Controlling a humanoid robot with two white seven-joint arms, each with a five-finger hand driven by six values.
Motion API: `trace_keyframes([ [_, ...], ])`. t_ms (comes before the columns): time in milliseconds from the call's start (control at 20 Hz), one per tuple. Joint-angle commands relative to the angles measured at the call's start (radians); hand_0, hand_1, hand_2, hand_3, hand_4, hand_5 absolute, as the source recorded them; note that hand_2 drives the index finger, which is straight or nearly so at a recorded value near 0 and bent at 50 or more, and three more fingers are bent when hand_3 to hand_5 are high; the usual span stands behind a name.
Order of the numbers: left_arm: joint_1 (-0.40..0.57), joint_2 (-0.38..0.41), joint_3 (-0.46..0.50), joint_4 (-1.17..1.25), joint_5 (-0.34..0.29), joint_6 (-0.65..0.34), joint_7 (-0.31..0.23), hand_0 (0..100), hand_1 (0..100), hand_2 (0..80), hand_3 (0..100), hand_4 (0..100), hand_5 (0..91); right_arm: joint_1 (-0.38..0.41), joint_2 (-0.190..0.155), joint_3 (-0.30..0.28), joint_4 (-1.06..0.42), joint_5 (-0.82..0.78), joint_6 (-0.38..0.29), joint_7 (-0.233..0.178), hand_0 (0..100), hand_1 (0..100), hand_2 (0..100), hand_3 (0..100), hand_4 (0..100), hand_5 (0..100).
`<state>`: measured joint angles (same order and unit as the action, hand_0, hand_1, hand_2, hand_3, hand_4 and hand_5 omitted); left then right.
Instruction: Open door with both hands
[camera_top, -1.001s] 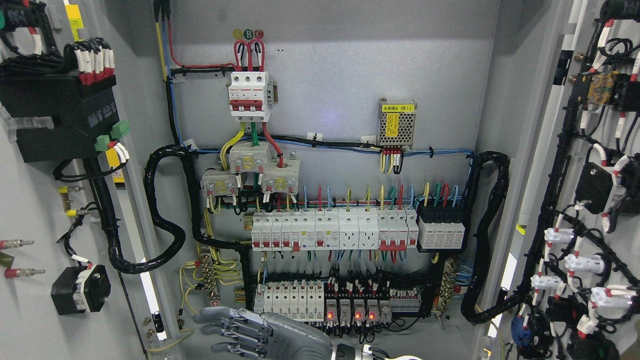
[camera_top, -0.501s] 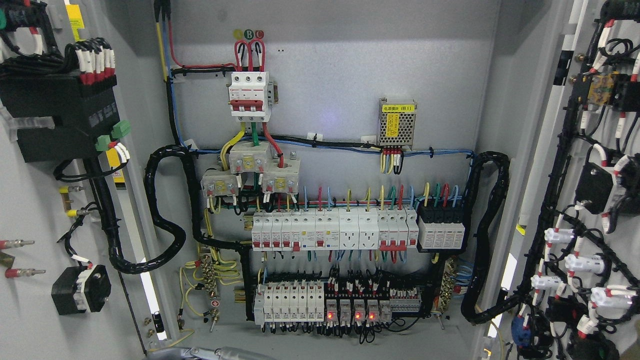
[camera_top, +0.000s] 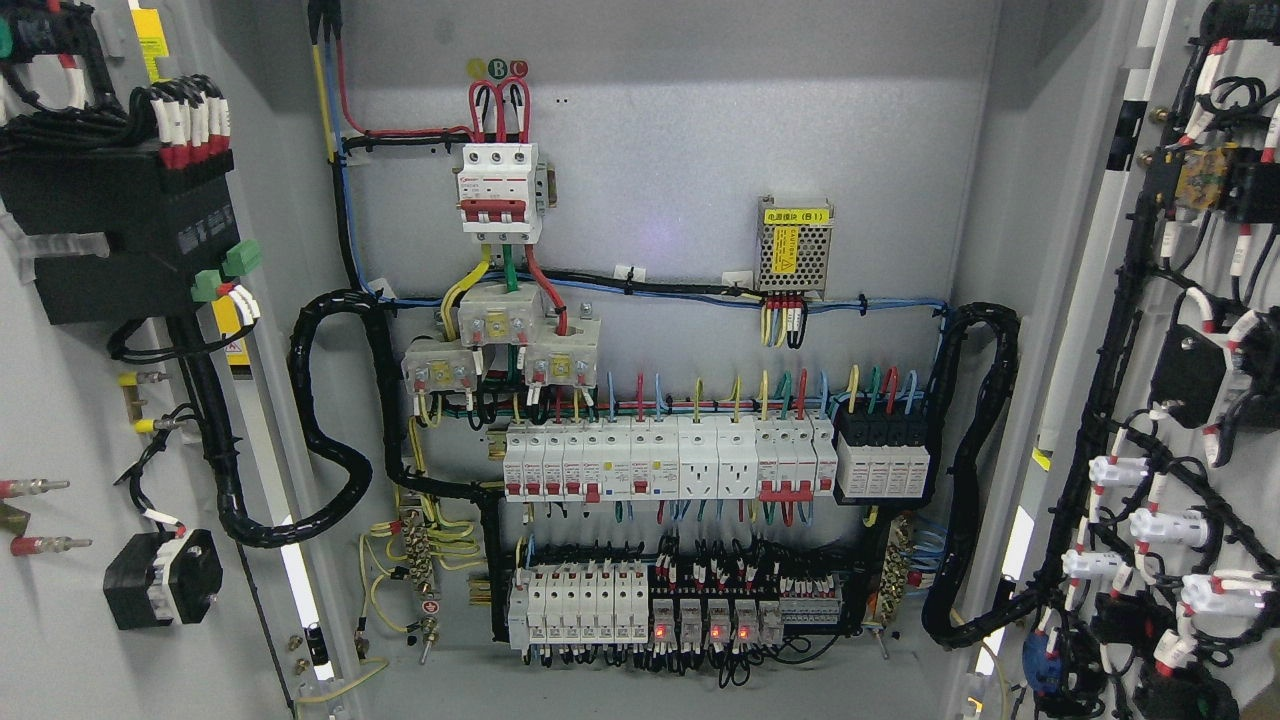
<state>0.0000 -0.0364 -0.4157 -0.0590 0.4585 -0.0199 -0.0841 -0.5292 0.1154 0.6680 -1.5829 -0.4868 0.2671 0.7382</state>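
Both doors of the grey electrical cabinet stand swung wide. The left door (camera_top: 60, 420) fills the picture's left edge and shows its inner face with black modules and wiring. The right door (camera_top: 1120, 330) fills the right edge, its inner face covered with black cable looms and white connectors. Between them the cabinet's back panel (camera_top: 680, 150) is fully exposed, with a red and white main breaker (camera_top: 497, 188) at the top. Neither of my hands nor arms shows in the head view.
Two rows of white breakers (camera_top: 665, 457) and relays with red lights (camera_top: 700, 630) cross the lower panel. A small power supply with a yellow label (camera_top: 795, 243) sits upper right. Thick black conduits (camera_top: 320, 430) loop at both sides.
A grey robot hand at the bottom edge left of the middle sank downward and has left the view. The doors and cabinet have not moved.
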Motion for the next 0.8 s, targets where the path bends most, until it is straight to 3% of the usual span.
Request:
trace_keyframes([
  [0, -0.015, 0.000, 0.000, 0.001, 0.000, 0.000, 0.000, 12, 56, 0.0, 0, 0, 0.0, -0.006, 0.027, 0.058, 0.005, 0.001, 0.000, -0.022, 0, 50, 4, 0, 0, 0],
  [300, -0.014, 0.001, 0.000, 0.001, 0.000, 0.000, 0.000, 12, 56, 0.0, 0, 0, 0.0, -0.060, 0.033, 0.102, 0.008, 0.001, -0.005, -0.060, 0, 50, 4, 0, 0, 0],
  [551, -0.014, 0.001, 0.000, 0.001, 0.000, 0.000, 0.000, 12, 56, 0.0, 0, 0, 0.0, -0.086, 0.033, 0.116, 0.009, 0.001, -0.006, -0.065, 0, 50, 4, 0, 0, 0],
  [751, -0.011, 0.000, 0.001, 0.001, 0.000, 0.000, 0.000, 12, 56, 0.0, 0, 0, 0.0, -0.106, 0.035, 0.153, 0.011, -0.001, -0.006, -0.129, 0, 50, 4, 0, 0, 0],
])
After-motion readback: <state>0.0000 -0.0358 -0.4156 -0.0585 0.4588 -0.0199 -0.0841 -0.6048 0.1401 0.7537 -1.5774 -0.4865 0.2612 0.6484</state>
